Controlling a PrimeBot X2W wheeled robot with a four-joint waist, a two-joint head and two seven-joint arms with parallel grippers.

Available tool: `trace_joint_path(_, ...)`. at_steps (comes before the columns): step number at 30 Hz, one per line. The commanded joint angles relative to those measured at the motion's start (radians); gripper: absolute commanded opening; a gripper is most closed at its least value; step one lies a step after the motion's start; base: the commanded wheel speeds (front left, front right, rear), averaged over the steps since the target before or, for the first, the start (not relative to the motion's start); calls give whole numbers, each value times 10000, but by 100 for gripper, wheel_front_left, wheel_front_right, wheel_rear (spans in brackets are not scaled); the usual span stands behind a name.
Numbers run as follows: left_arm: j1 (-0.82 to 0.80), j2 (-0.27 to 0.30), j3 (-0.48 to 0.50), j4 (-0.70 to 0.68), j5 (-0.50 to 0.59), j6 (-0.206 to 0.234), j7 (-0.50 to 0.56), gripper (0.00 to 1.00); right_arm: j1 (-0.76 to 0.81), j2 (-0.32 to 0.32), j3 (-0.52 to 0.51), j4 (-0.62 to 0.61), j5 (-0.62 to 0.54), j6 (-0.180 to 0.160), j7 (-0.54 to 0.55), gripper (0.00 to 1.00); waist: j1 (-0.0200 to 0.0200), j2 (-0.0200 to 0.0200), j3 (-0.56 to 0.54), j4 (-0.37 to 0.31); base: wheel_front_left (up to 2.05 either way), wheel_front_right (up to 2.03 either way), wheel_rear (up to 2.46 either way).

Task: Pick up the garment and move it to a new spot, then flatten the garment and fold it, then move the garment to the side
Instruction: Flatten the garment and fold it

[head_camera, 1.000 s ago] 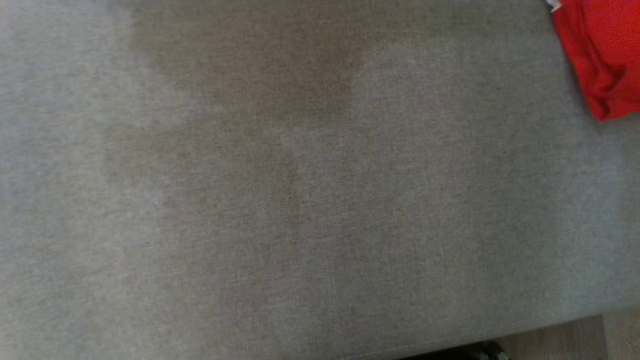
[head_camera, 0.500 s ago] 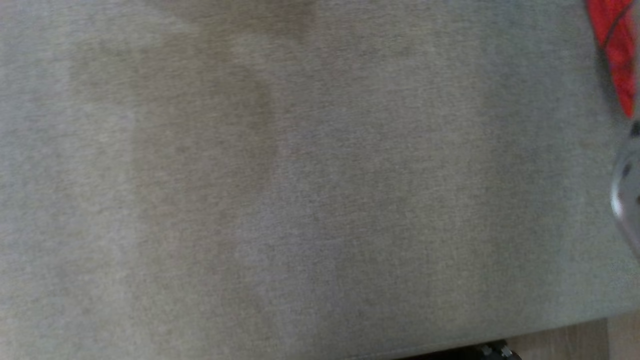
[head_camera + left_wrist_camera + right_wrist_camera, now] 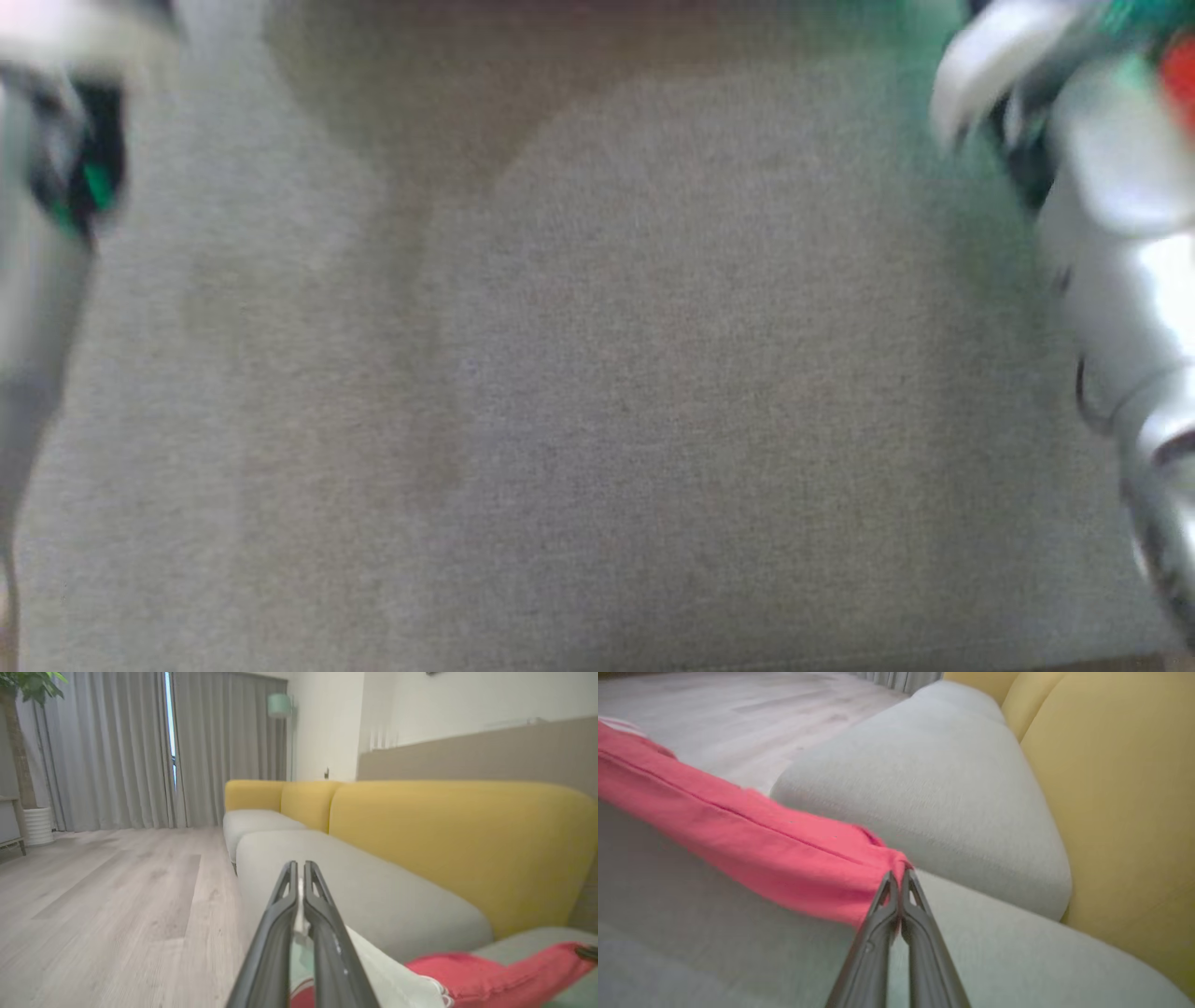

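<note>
The garment (image 3: pixel 738 830) is red with a white part (image 3: pixel 392 980). In the right wrist view it stretches as a taut band from the upper left down to my right gripper (image 3: pixel 899 875), which is shut on its bunched end above the grey sofa seat (image 3: pixel 924 788). In the left wrist view my left gripper (image 3: pixel 299 868) is shut with a strip of white cloth pinched between its fingers, and the red garment (image 3: pixel 490 970) trails off to the lower right. The head view is blurred, with a pale left forearm (image 3: pixel 37 280), a right forearm (image 3: pixel 1111 243) and a red sliver (image 3: pixel 1181 84).
Yellow backrests (image 3: pixel 458 835) run along the far side of the grey seat cushions (image 3: pixel 373 891). Pale wooden floor (image 3: pixel 117 896) lies beside the sofa, with grey curtains (image 3: pixel 117 746), a white plant pot (image 3: pixel 38 825) and a floor lamp (image 3: pixel 279 705) beyond.
The head camera has shifted. Both forearms have come into the head view at its left and right edges, and the red garment at the upper right has shrunk to a sliver.
</note>
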Motion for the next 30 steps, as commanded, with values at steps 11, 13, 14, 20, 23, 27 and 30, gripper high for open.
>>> trace_joint_path(11, 4399, 1792, -1190, -1478, -96, 18, -10, 0, 3023, -560, 3422, -40, 2617, -9, 454, 0, 2, 0, -2661, 660, 0, 0, 0)
trace_joint_path(13, 4984, 1850, -1459, -1574, -28, 18, -10, 0, 3511, -834, 3969, -378, 3196, -9, 693, 0, 2, 0, -2903, 723, 0, 0, 0)
trace_joint_path(14, 5435, 1973, -1766, -1635, 185, 18, -10, 0, 3957, -1169, 4524, -809, 3774, -9, 992, 0, 2, 0, -3129, 762, 0, 0, 0)
trace_joint_path(20, 6705, 2096, -1975, -1835, 476, 141, -10, 0, 5018, -2426, 6048, -2701, 5611, -9, 1910, 0, 2, 0, -3780, 762, 0, 0, 0)
trace_joint_path(23, 7313, 2168, -1961, -2008, 533, 353, -11, 0, 5345, -3170, 6593, -3761, 6429, -9, 2266, 0, 2, 0, -4040, 736, 0, 0, 0)
trace_joint_path(27, 8186, 2298, -1838, -2392, 446, 648, -11, 0, 5788, -4153, 7145, -5169, 7415, -9, 2722, 0, 2, 0, -4497, 676, 0, 0, 0)
trace_joint_path(30, 8679, 2418, -1810, -2711, 463, 900, -11, 0, 6079, -4634, 7365, -5850, 7886, -9, 2966, 0, 2, 0, -4727, 647, 0, 0, 0)
